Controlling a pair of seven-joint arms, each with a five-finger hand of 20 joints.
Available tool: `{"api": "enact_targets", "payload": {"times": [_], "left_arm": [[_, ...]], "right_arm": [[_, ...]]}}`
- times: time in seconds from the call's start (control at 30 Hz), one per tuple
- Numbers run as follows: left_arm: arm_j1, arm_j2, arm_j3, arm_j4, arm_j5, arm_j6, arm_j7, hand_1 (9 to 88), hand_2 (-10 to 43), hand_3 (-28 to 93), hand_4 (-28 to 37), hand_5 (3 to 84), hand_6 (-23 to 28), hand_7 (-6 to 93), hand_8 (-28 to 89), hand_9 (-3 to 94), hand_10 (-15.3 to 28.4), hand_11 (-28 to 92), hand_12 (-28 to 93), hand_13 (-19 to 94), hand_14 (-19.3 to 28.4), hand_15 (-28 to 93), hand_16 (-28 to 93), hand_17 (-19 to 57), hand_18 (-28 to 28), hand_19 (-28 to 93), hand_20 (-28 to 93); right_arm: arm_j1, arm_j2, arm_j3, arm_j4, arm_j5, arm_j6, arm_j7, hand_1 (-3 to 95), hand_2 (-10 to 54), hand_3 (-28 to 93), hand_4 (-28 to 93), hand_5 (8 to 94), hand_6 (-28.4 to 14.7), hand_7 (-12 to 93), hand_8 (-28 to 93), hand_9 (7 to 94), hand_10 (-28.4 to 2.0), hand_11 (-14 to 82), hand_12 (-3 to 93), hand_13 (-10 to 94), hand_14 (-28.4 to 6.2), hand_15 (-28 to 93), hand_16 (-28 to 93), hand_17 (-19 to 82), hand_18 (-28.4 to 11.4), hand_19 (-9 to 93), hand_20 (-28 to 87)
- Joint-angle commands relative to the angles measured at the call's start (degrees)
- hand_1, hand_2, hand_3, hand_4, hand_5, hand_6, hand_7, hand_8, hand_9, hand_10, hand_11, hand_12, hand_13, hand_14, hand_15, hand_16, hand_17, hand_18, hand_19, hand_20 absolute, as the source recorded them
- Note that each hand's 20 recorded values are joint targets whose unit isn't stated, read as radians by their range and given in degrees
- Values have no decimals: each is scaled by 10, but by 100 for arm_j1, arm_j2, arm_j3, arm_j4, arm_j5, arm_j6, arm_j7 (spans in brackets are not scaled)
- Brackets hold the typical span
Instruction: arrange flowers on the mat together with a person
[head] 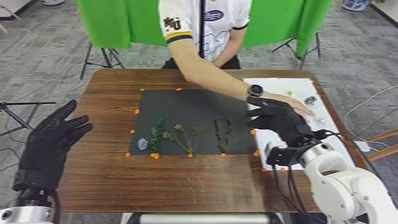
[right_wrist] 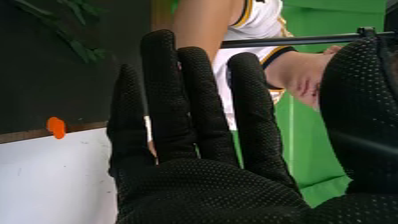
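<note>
I had my right hand (head: 279, 119) at the mat's (head: 182, 107) three o'clock edge; up close, the right hand (right_wrist: 204, 192) had straight fingers spread apart, pinching nothing. My left hand (head: 60, 132) was well out at nine o'clock, fingers loosely spread. On the mat lay a pale flower (head: 142, 144) and curly green sprig (head: 156, 134) toward eight o'clock, a branching stem (head: 187, 142) at six, and dark stems (head: 219, 136) toward five. A person's hand (head: 299, 106) was over the white board (head: 275, 86) toward two o'clock.
</note>
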Motion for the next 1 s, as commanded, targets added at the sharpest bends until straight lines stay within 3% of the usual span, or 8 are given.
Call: {"api": "enact_targets", "payload": {"times": [0.03,0.2,0.37,0.5,0.67,0.77,0.87,1.0], "left_arm": [[34,-7,-3,34,9,-8,-76,203,45,770,-283,315,59,145,-105,322,199,261,108,209,258,494,-96,-103,246,490,88],[23,-51,-34,32,49,-77,-165,203,45,770,-283,316,59,144,-106,321,198,257,106,207,256,479,-98,-103,246,488,84],[64,-21,-41,28,45,-81,-130,202,45,770,-283,316,59,142,-105,314,193,241,100,204,253,453,-97,-103,246,482,76],[58,-45,-51,25,70,-122,-184,201,45,771,-283,316,58,141,-106,313,191,234,100,201,250,441,-92,-103,245,481,72],[84,-50,-64,23,68,-126,-186,201,44,771,-283,316,58,140,-105,311,189,231,100,197,249,432,-88,-106,245,479,68],[152,-6,-66,12,34,-92,-106,201,45,771,-283,316,57,140,-105,310,188,229,100,197,249,430,-84,-106,245,478,67],[140,-16,-74,7,32,-117,-168,201,44,771,-283,315,55,142,-105,310,189,230,102,198,249,432,-82,-106,245,478,66],[129,37,-46,9,-9,-38,-105,201,43,773,-283,314,55,144,-106,311,189,234,104,199,249,436,-81,-105,245,478,66]], "right_arm": [[-80,-23,-21,-6,-1,81,-50,323,-77,714,-279,526,15,145,-120,541,-165,181,146,469,-165,521,91,115,-210,574,157],[-85,-10,-20,-6,5,98,-12,322,-76,715,-280,527,15,144,-120,542,-166,182,146,469,-165,522,91,114,-210,574,160],[-95,-27,0,-3,-5,15,-27,322,-76,714,-281,527,15,144,-120,542,-164,183,147,469,-165,522,91,113,-210,573,163],[-121,-43,12,-8,5,-5,-20,321,-75,715,-280,526,16,144,-120,542,-165,182,146,468,-165,521,91,113,-210,572,164],[-152,-43,23,-18,12,-5,-10,321,-74,714,-281,526,16,144,-120,542,-166,182,146,467,-166,521,91,112,-210,572,165],[-161,-48,28,-16,-11,-20,-17,320,-72,712,-280,527,16,143,-120,543,-165,182,146,468,-165,521,91,112,-210,572,166],[-192,-51,35,-33,-8,-13,9,319,-70,710,-280,528,16,143,-120,543,-164,183,147,469,-165,521,91,112,-210,572,167],[-159,-57,27,-9,-15,-44,6,320,-67,704,-280,528,16,143,-120,545,-163,185,147,470,-164,522,92,112,-211,573,169]]}}
